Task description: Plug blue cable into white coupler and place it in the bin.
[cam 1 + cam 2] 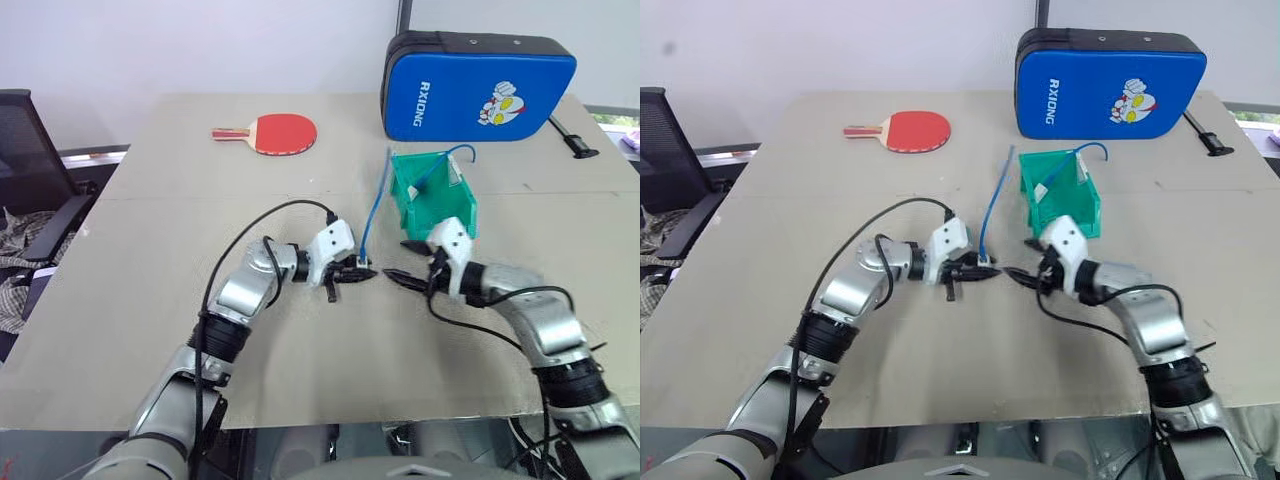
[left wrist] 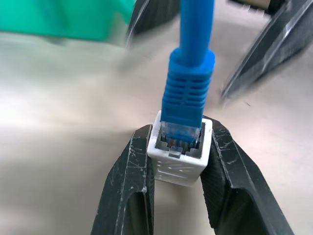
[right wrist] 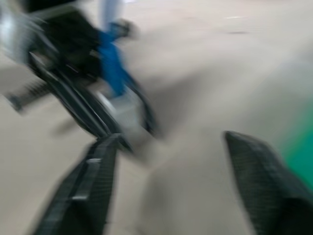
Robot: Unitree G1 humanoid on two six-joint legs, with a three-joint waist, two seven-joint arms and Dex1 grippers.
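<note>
Plug step looks done — blue cable (image 2: 188, 93) sits in white coupler (image 2: 179, 155), pinched by left gripper (image 2: 177, 171) mid-table. Right gripper (image 3: 190, 171) released, w/ nothing held. Left: drop assy into bin (image 1: 440, 212) — another blue cable already inside.

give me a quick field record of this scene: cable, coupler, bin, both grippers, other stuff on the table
blue cable: one plug seated in the white coupler, cord rising left of the bin, far end free in the air
white coupler: clamped between the left gripper's fingers, socket up
bin: green, on the table beyond the grippers
left gripper: shut on the white coupler
right gripper: open, empty, beside the left gripper
table: also holds a red paddle and a blue pad
</note>
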